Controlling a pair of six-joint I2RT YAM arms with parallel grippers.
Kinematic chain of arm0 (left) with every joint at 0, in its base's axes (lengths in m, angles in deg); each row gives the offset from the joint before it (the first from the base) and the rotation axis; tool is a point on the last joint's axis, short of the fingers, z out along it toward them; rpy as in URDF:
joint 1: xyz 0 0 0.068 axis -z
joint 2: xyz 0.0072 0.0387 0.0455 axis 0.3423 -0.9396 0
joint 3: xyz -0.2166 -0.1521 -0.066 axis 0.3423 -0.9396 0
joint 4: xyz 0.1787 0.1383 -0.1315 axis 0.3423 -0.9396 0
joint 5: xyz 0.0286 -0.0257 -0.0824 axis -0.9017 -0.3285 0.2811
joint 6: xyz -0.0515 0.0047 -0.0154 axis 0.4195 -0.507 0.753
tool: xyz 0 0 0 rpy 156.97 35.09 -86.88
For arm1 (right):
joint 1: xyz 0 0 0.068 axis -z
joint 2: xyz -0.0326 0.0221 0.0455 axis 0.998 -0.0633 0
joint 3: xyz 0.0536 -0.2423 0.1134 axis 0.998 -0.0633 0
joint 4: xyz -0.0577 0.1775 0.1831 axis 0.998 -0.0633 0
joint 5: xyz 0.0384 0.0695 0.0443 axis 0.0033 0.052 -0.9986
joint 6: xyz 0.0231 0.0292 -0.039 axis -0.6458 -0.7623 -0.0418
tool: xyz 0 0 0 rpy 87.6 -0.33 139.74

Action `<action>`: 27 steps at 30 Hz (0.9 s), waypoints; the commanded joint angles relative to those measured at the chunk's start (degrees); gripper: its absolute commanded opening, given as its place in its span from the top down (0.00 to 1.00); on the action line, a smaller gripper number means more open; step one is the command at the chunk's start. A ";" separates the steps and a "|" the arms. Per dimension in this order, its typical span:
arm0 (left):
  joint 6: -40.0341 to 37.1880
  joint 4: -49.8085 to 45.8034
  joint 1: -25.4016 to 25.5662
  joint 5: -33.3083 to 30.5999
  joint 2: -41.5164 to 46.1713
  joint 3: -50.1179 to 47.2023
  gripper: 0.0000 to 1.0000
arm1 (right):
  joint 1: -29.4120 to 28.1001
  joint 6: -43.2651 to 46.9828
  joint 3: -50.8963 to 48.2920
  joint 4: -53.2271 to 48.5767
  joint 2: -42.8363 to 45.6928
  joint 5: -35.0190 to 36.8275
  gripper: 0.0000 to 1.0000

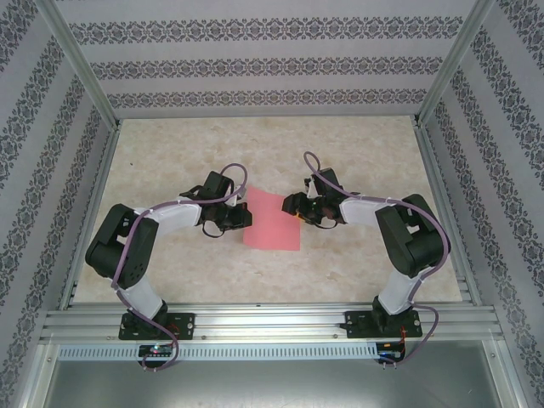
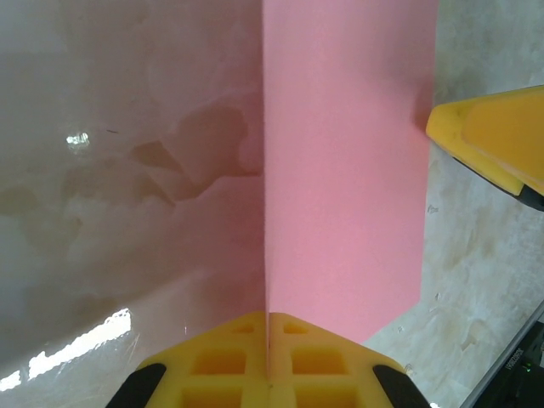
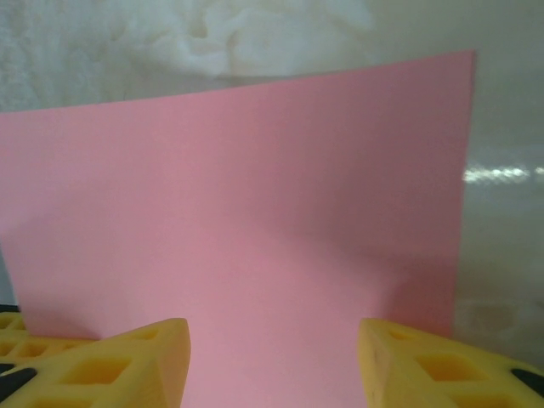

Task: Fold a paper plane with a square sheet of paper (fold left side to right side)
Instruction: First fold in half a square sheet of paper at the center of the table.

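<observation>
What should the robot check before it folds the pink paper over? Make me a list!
1. Left fingers shut on the paper: ok, its edge is pinched between them.
2. Right fingers gripping the paper: not ok, they stand apart at its edge.
3. Paper free of creases: ok, none shows.
4. Fingers on opposite sides of the paper: ok, left ones at its left edge, right ones at its right edge.
5. Corners will meet when folded: cannot tell.
</observation>
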 commanded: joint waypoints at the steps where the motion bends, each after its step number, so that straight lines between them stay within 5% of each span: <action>1: -2.33 -1.68 -0.44 0.65 0.04 1.54 1.00 | -0.65 2.37 1.99 -4.12 -1.91 2.60 0.45; 6: -3.04 1.91 -0.28 4.59 1.08 1.34 0.69 | -0.93 3.64 2.73 -7.10 -3.53 3.37 0.45; 11: -2.28 6.67 0.76 8.54 1.21 1.91 0.51 | -1.38 3.70 2.12 -7.01 -3.54 3.72 0.45; 27: 0.16 13.27 5.75 11.40 -3.91 4.60 0.44 | 1.67 -1.10 -2.54 2.77 0.88 -2.38 0.44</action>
